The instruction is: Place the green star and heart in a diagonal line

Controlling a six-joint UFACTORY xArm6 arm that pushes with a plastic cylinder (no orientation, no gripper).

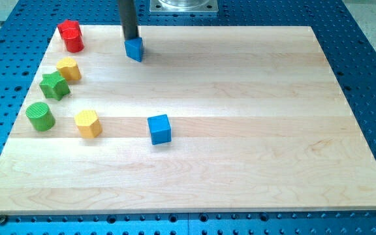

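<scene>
The green star lies near the board's left edge. A yellow block that looks like a heart sits right next to it, up and to the right, the two nearly touching. My tip is at the view's top, far to the right of both. It stands directly behind a small blue block, touching or almost touching it.
A red block sits at the top left corner. A green cylinder and a yellow hexagon-like block lie below the star. A blue cube is near the middle of the wooden board.
</scene>
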